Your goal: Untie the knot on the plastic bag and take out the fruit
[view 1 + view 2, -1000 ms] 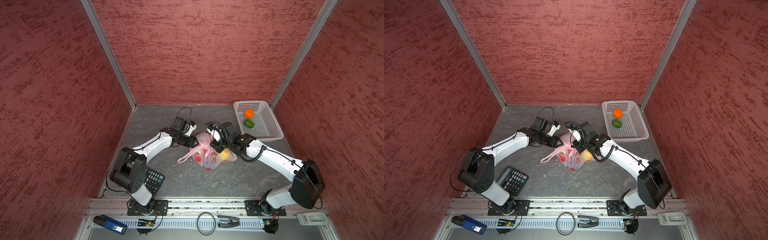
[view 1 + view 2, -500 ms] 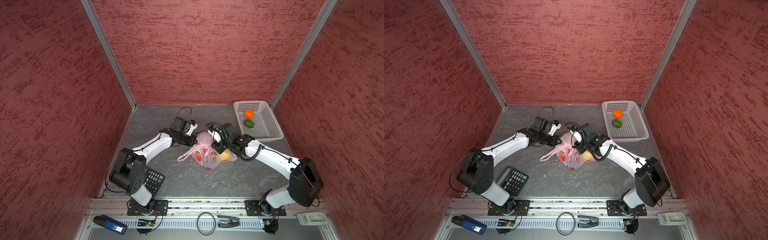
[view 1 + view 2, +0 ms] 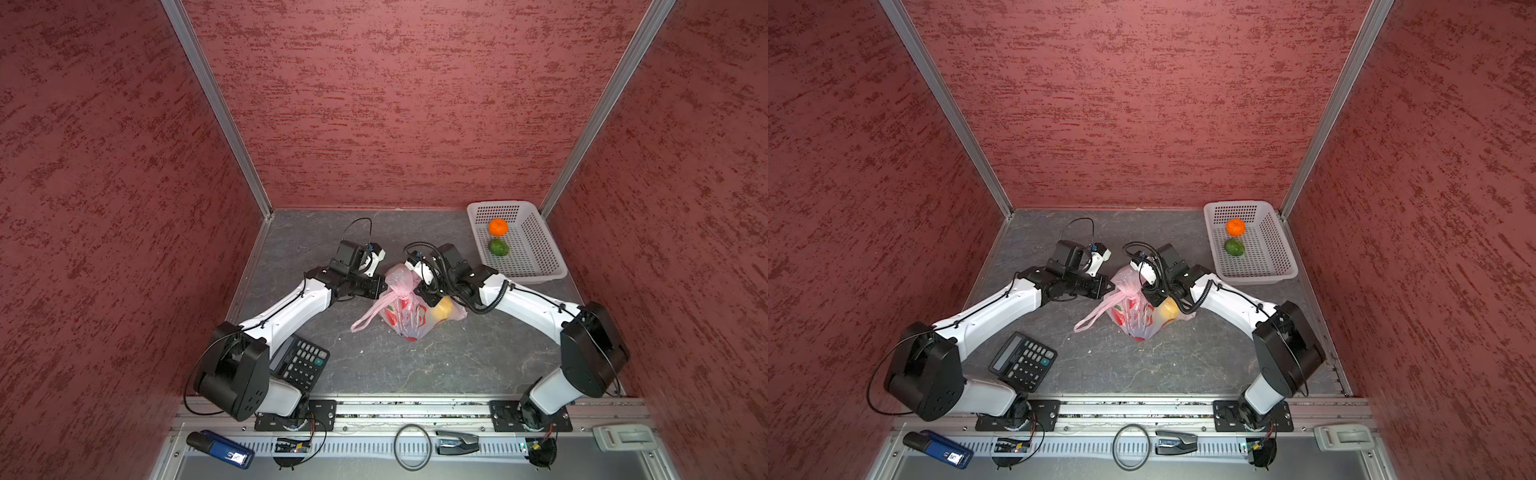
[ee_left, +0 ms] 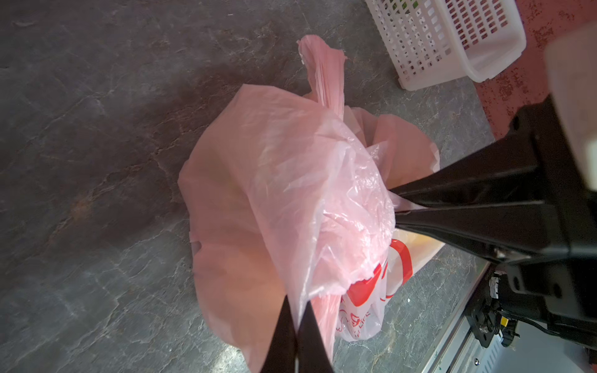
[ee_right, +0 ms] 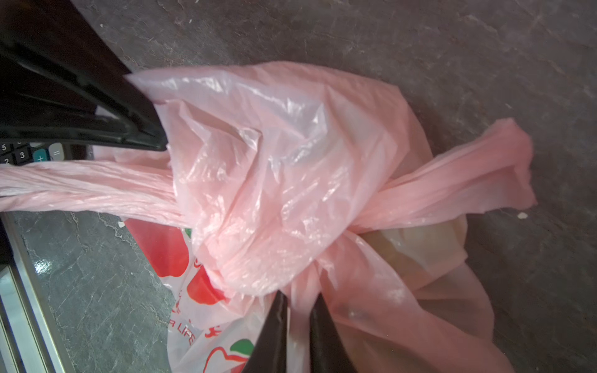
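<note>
Because the knot had not yet come loose, the work sat mid-table (image 3: 374,365), well apart from the basket (image 3: 555,272) in the far right corner. The basket held a mandarin (image 3: 498,227) and a green piece (image 3: 498,247) and looked meant to receive whatever came out. The bag (image 3: 405,320) stood upright on the table between the two arms, its mouth closed. The left gripper (image 4: 296,305) was pressed together on a fold of the puffed film at the bag's top. The right gripper (image 5: 298,298) pinched film on the opposite side, just beside the knot. Opposed holds like these seemed set to draw the film apart. The knot (image 5: 352,226) was bunched where the two handles met, largely covered by the puffed film. The fruit (image 3: 443,307) was inside the bag, a yellow piece showing through the film.
</note>
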### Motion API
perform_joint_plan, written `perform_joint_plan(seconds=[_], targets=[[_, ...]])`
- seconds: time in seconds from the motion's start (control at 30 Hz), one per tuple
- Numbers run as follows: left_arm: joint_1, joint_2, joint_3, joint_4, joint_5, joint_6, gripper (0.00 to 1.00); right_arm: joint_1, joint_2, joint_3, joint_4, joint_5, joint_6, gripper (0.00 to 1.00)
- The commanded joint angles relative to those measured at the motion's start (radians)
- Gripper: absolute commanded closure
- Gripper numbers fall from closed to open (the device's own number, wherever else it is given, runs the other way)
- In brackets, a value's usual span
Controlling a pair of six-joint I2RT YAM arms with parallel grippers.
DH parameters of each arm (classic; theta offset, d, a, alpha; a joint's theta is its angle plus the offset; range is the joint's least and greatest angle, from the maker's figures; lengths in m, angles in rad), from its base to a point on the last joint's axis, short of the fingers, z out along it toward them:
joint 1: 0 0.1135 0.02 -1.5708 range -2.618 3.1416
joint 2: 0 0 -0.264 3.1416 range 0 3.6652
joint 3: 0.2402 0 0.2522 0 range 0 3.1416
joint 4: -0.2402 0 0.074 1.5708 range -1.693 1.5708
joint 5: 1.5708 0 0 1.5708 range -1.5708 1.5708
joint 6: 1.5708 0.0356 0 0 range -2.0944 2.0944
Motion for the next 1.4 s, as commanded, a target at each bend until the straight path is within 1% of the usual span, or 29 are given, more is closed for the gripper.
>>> perform_joint_plan(seconds=[0.0,0.13,0.27,0.33,0.47,0.57,0.63,0.8,0.93,1.03,1.07,1.13,1.23,1.37], targets=[[0.013,-0.05,-0.026,0.003,-0.044,-0.031,1.0,-0.004,0.02,0.059,0.027,-0.062,-0.03,0.99],[0.048,-0.093,-0.063,0.009,-0.069,-0.061,1.0,-0.003,0.028,0.066,0.006,-0.053,-0.044,1.0],[0.111,-0.135,-0.097,0.009,-0.087,-0.083,1.0,-0.012,-0.007,0.033,0.013,-0.002,-0.042,1.0],[0.146,-0.147,-0.11,0.005,-0.091,-0.096,1.0,-0.031,-0.035,0.007,0.03,0.027,-0.02,1.0],[0.214,-0.151,-0.13,-0.015,-0.098,-0.123,1.0,-0.123,-0.098,-0.064,0.074,0.093,0.112,1.0],[0.258,-0.153,-0.144,-0.027,-0.123,-0.153,1.0,-0.218,-0.14,-0.128,0.09,0.163,0.257,1.0],[0.284,-0.152,-0.153,-0.034,-0.136,-0.177,1.0,-0.268,-0.171,-0.17,0.1,0.188,0.326,1.0],[0.344,-0.14,-0.17,-0.047,-0.141,-0.22,1.0,-0.319,-0.179,-0.187,0.061,0.279,0.411,1.0],[0.362,-0.135,-0.179,-0.044,-0.119,-0.221,1.0,-0.337,-0.173,-0.185,0.064,0.264,0.421,1.0],[0.347,-0.143,-0.171,-0.036,-0.098,-0.21,1.0,-0.335,-0.187,-0.185,0.098,0.184,0.383,1.0],[0.338,-0.148,-0.168,-0.032,-0.095,-0.205,1.0,-0.335,-0.198,-0.189,0.109,0.16,0.371,0.94],[0.319,-0.157,-0.162,-0.032,-0.099,-0.198,1.0,-0.329,-0.225,-0.193,0.128,0.124,0.336,0.72],[0.301,-0.159,-0.152,-0.038,-0.099,-0.194,1.0,-0.305,-0.272,-0.182,0.128,0.082,0.259,0.53],[0.282,-0.171,-0.152,-0.037,-0.116,-0.194,1.0,-0.243,-0.299,-0.141,0.096,0.046,0.14,0.35]])
